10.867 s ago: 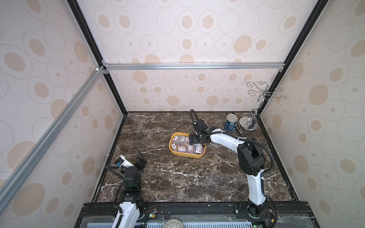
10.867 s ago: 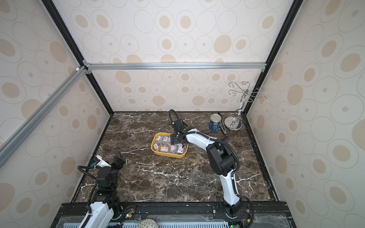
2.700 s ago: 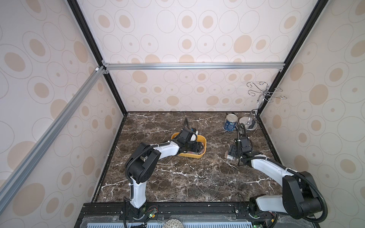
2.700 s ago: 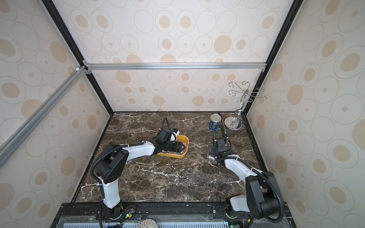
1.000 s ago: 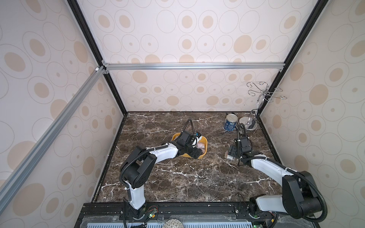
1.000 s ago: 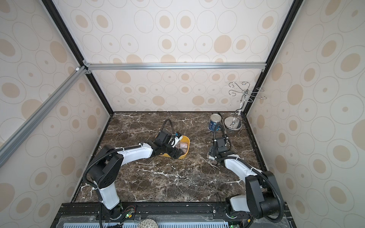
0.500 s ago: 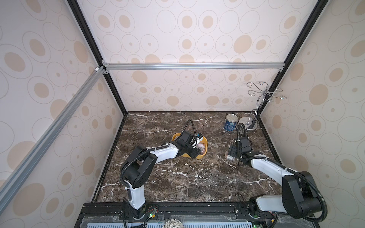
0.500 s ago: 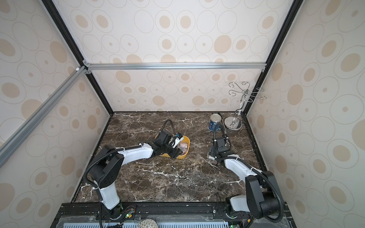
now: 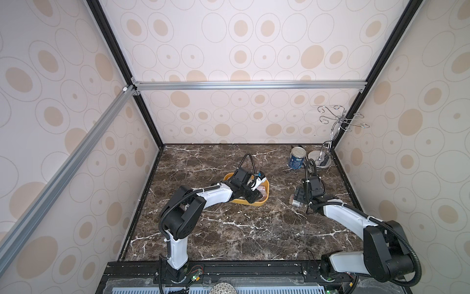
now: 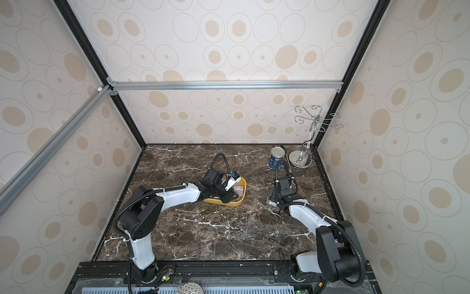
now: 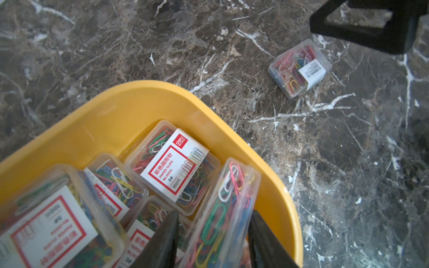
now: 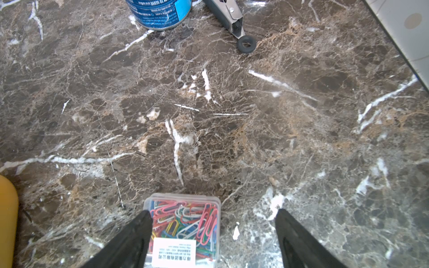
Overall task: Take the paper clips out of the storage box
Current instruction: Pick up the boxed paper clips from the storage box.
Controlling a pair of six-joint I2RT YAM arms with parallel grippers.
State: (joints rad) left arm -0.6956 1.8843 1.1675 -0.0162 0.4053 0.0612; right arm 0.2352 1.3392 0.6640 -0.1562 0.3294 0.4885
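Left tool (image 11: 213,212) apparently clamps a clear plastic clip box (image 11: 229,185); it is still down inside the yellow plastic tray (image 11: 275,192); right tool (image 12: 213,212) wide

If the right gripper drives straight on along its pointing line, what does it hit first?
Likely the clip box lying between the right gripper's open jaws; past it only bare marble table. The blue can sits off that line.

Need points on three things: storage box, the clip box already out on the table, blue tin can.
storage box (image 11: 120,116), left wrist view, bare yellow inner wall.
clip box on the table (image 12: 185,220), right wrist view, clear top face over the clips.
tin can (image 9: 297,158), in a top view, blue label side.
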